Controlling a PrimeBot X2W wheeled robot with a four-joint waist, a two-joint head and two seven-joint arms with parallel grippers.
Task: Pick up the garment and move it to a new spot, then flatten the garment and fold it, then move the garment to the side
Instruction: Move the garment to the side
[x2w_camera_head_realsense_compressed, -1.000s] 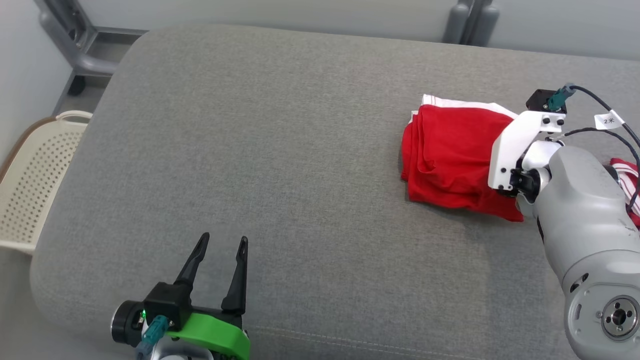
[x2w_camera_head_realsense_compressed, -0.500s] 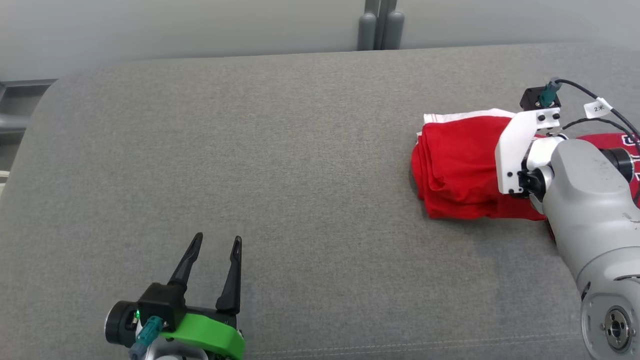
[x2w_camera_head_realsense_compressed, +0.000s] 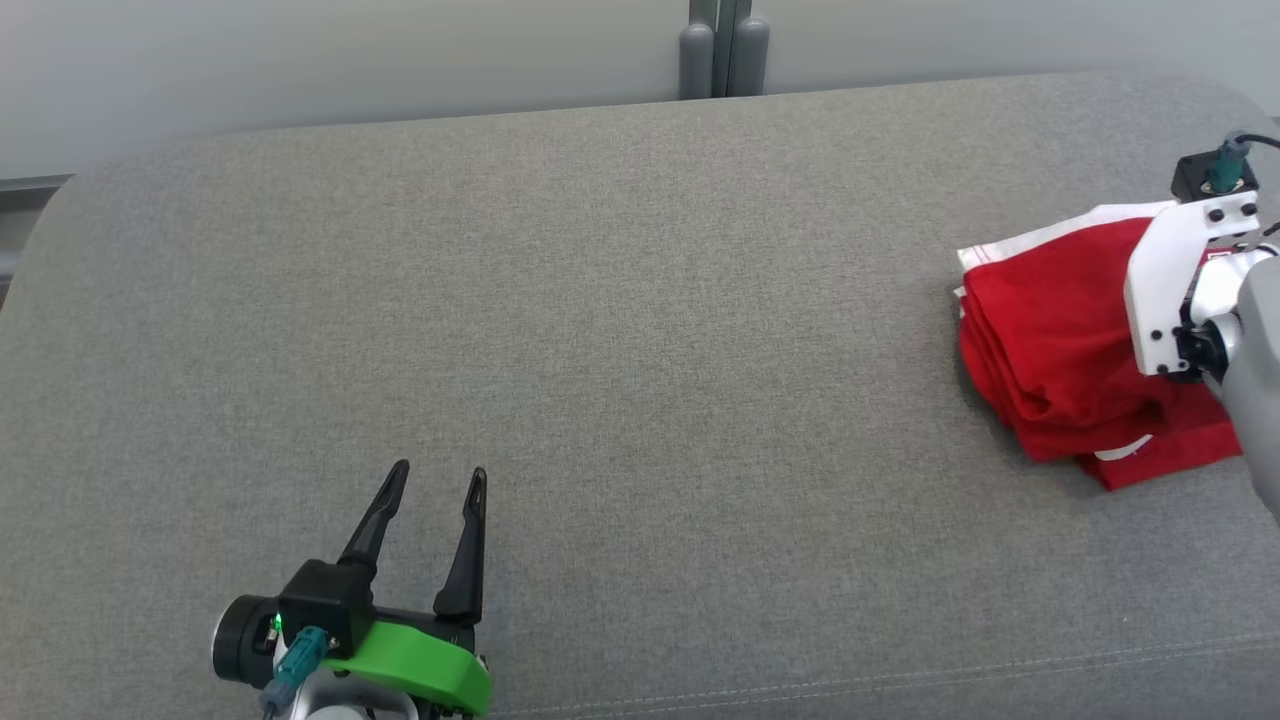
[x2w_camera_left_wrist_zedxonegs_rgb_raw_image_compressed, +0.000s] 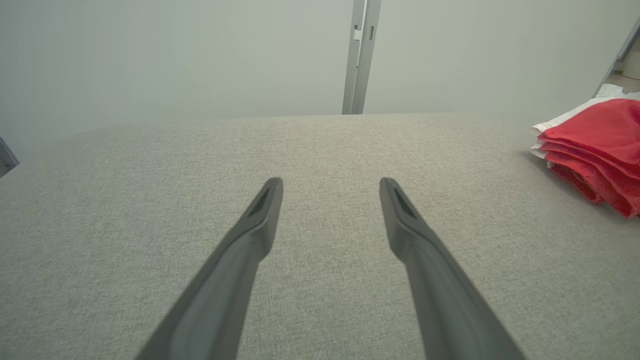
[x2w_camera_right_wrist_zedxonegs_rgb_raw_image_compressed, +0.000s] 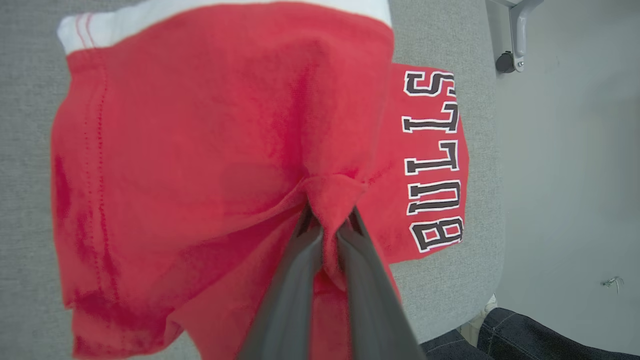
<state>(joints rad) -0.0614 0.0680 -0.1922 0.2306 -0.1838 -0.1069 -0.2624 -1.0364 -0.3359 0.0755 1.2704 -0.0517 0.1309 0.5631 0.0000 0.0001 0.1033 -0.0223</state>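
1. Red soft cloth, the folded red garment with a white edge (x2w_camera_head_realsense_compressed: 1050, 350), lies at the 3 o'clock side of the big grey cloth cushion (x2w_camera_head_realsense_compressed: 640, 300) in the head view.
2. Its layers are stacked, and the white edge shows at the garment's 12 o'clock side.
3. From the right wrist view, black letters with white outlines (x2w_camera_right_wrist_zedxonegs_rgb_raw_image_compressed: 432, 160) sit on a flat red part at 3 o'clock, and they read "BULLS" turned sideways.
4. The right gripper (x2w_camera_right_wrist_zedxonegs_rgb_raw_image_compressed: 327, 225) has its two dark fingers squeezed together on a small bunch of the red cloth near the middle of the garment.
5. In the head view the white bracket (x2w_camera_head_realsense_compressed: 1170, 290) of that arm sits over the garment's 3 o'clock side.
6. The left gripper (x2w_camera_head_realsense_compressed: 439, 470) is at 7 o'clock on the cushion, well apart from the garment.
7. Its two fingers are spread wide with nothing between them, and they point to 12 o'clock.
8. In the left wrist view the garment is far off at 2 o'clock.
9. A grey post (x2w_camera_head_realsense_compressed: 725, 45) stands at 12 o'clock by the pale wall.
10. A person's dark blue jeans (x2w_camera_right_wrist_zedxonegs_rgb_raw_image_compressed: 525, 335) show at 5 o'clock in the right wrist view.
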